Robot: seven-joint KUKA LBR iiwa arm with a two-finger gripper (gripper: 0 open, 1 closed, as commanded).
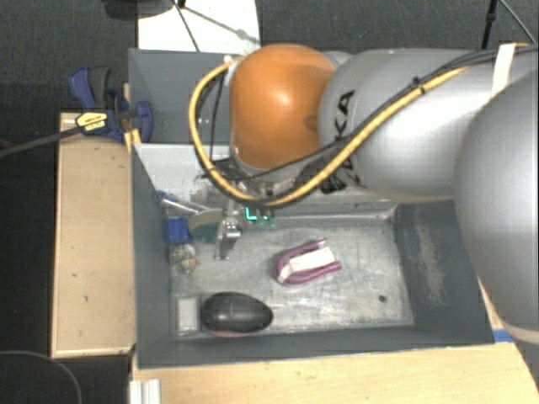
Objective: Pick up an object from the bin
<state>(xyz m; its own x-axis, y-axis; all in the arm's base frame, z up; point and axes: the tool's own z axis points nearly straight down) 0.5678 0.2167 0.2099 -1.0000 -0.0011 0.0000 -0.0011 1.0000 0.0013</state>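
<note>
Currently, camera view: contents of one grey metal bin (404,251), listed from its far-left corner to its near edge.

Item 1. Arm (438,116), silver, entering across the bin's right edge. It has an orange domed cover (274,103) at the wrist and a yellow cable (202,99) looped round that cover. It overhangs much of the bin's far side.

Item 2. Claw (226,236), metallic, projecting below the orange cover over the left half of the bin floor. Its tip hangs over bare floor. Whether it is wide or narrow cannot be told. A small green light (257,215) glows just beside it, on the arm's side.

Item 3. Grey-green flat piece (205,222), the thing nearest the claw, lying just beside it toward the left wall. Whether the two touch cannot be told.

Item 4. Blue block (177,231), close to the left wall, just beside the grey-green flat piece.

Item 5. Silvery strip (174,202), toward the far-left corner, beyond the blue block.

Item 6. Small pale scrap (184,260), along the left wall, nearer than the blue block; kind not legible.

Item 7. Purple-and-white packet (307,263), mid-floor, lying at a slant, well apart from the claw.

Item 8. Black oval lump (236,313), rounded like a computer mouse, against the near edge, left of centre.

Item 9. Clear rectangular piece (186,312), in the near-left corner, just beside the black oval lump.
</note>
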